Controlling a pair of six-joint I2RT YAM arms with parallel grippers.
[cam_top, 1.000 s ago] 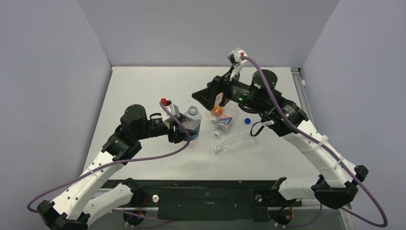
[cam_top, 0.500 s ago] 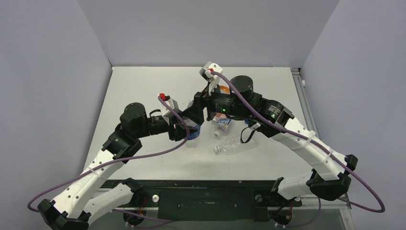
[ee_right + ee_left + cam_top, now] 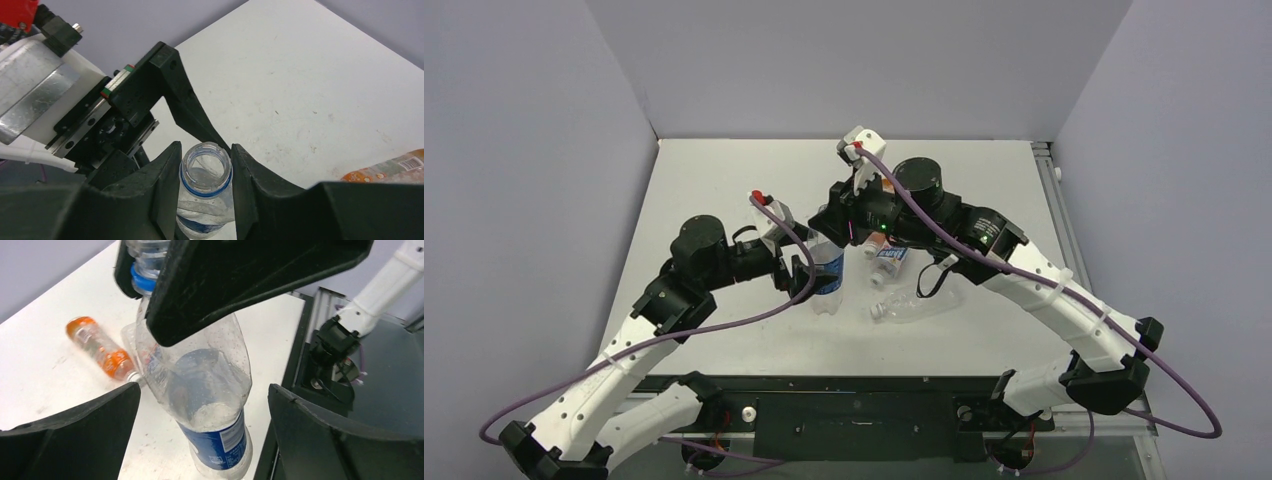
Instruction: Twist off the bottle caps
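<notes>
Bottle position first: the Pepsi bottle (image 3: pixel 828 283) hung upright above the counter (image 3: pixel 724 180), near its middle and between the two arms. Its mouth (image 3: pixel 206 145) was bare, and I saw no loose cap in any view.

The right gripper (image 3: pixel 206 166) was closed on the neck, one finger on each side, at the blue collar ring (image 3: pixel 142 284). I judged that this hold carried the bottle from above. The left gripper (image 3: pixel 202 390) was spread wide around the body, with both fingers clear of the plastic and nothing in its grasp. I judged that it gave the bottle no support.

View differences:
- Right wrist view: it alone showed the open mouth. In the top view the right arm (image 3: pixel 1024 270) hid the neck.
- Left wrist view: it alone showed the gaps between the left fingers and the bottle. It also showed the orange bottle (image 3: pixel 100 347) lying on its side behind.
- Top view: it alone showed the plain bottle (image 3: pixel 916 299) and the short labelled bottle (image 3: pixel 890 257) lying just right of the Pepsi bottle. I could tell that both carried a cap.
</notes>
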